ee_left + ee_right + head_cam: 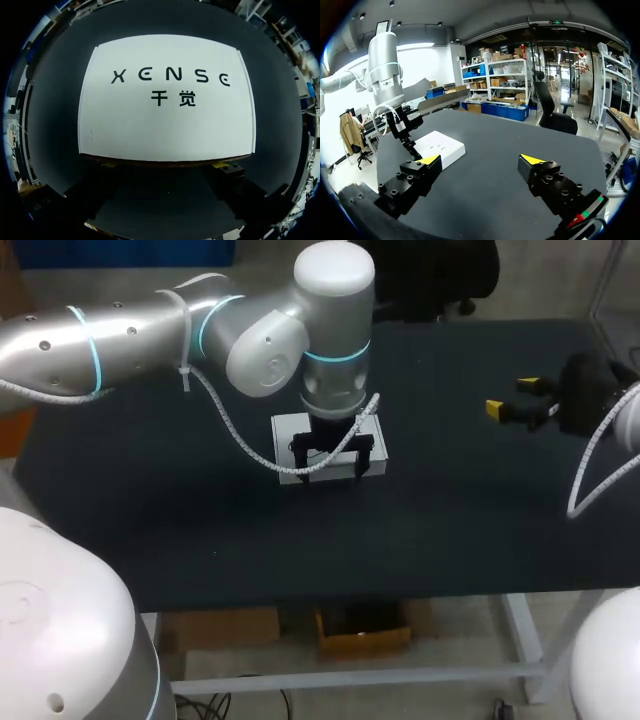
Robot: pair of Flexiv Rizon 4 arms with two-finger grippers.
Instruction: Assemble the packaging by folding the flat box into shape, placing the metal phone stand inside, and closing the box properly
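Fig.: closed white box (287,432) lies flat at mid-table (450,530), printed lid up, no stand visible. L gripper (335,462) stands vertically over it, fingers apart. In the L wrist view both yellow tips (107,161) sit along the box's (165,125) near edge, so the jaws are not clamped on it. R gripper (510,398) hangs at the table's right side, well apart from the box, fingers spread wide w/ nothing between. In the R wrist view the box (442,145) lies ahead of the R gripper (482,159).
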